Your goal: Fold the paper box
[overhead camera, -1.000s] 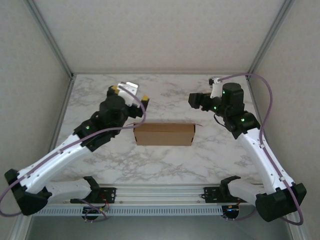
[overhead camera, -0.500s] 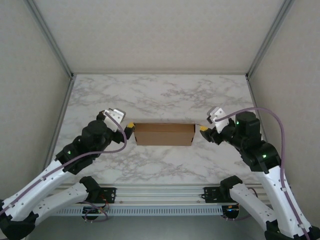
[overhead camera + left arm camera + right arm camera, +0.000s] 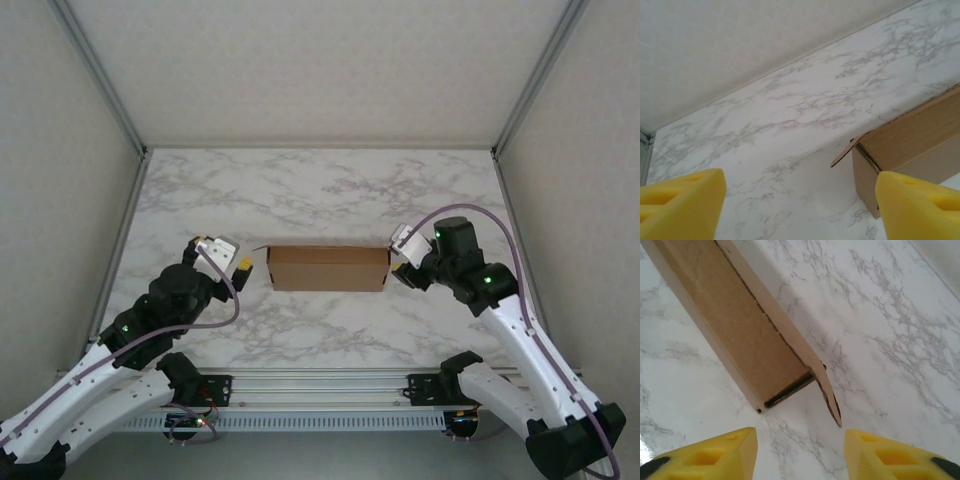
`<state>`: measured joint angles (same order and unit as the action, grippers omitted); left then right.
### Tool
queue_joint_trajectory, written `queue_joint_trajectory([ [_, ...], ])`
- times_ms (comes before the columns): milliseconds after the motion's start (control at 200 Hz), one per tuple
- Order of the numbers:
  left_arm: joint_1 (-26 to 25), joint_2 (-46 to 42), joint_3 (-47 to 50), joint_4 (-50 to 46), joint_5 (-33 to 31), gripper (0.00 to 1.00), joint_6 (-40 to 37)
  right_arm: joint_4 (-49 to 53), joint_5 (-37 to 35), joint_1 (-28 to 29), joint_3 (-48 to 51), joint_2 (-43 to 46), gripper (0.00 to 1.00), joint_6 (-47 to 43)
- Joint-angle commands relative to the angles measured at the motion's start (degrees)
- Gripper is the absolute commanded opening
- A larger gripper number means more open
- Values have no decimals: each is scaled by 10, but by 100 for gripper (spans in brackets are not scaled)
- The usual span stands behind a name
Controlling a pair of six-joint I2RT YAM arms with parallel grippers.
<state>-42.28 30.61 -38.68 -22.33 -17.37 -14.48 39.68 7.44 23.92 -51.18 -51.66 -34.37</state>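
The paper box (image 3: 328,268) lies open, a long, shallow brown cardboard block in the middle of the marble table. In the left wrist view its left end (image 3: 910,145) shows a small flap sticking out at the top corner. My left gripper (image 3: 240,267) sits just left of that end, open (image 3: 800,220), with bare table between its yellow fingers (image 3: 682,200). My right gripper (image 3: 399,268) is close to the right end, open (image 3: 800,455) and empty. There the box (image 3: 735,320) has a side flap (image 3: 826,392) standing ajar and a dark gap along the end.
White marble tabletop (image 3: 320,190) stretches behind and in front of the box. Grey walls with metal corner posts (image 3: 120,110) enclose the back and sides. The arms' base rail (image 3: 320,385) runs along the near edge.
Both arms came down from raised positions at the back to the box's two ends. In the last half second the left gripper drew back slightly left; the right stayed close to the right end.
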Motion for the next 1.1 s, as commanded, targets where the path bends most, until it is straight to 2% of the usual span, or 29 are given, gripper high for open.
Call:
queue_joint_trajectory([
  [0,-12,-10,19,10,0,69,-31,-44,-10,-4,-1,-27,48,-12],
  [215,-39,-5,38,18,-23,71,-60,-59,-14,-11,-7,-51,46,-14],
  [320,-47,12,50,34,-36,65,-75,-65,-10,-12,-5,-51,44,-2],
  [471,-47,62,41,49,-39,65,-86,-75,-24,-12,-2,-47,42,8],
  [596,-41,117,23,63,-36,66,-93,-85,-33,-12,5,-37,42,17],
  [766,-5,176,-3,71,-15,65,-78,-97,-44,-12,19,-22,42,24],
  [1097,4,168,-30,61,-5,63,-91,-104,-35,-9,29,-15,42,31],
])
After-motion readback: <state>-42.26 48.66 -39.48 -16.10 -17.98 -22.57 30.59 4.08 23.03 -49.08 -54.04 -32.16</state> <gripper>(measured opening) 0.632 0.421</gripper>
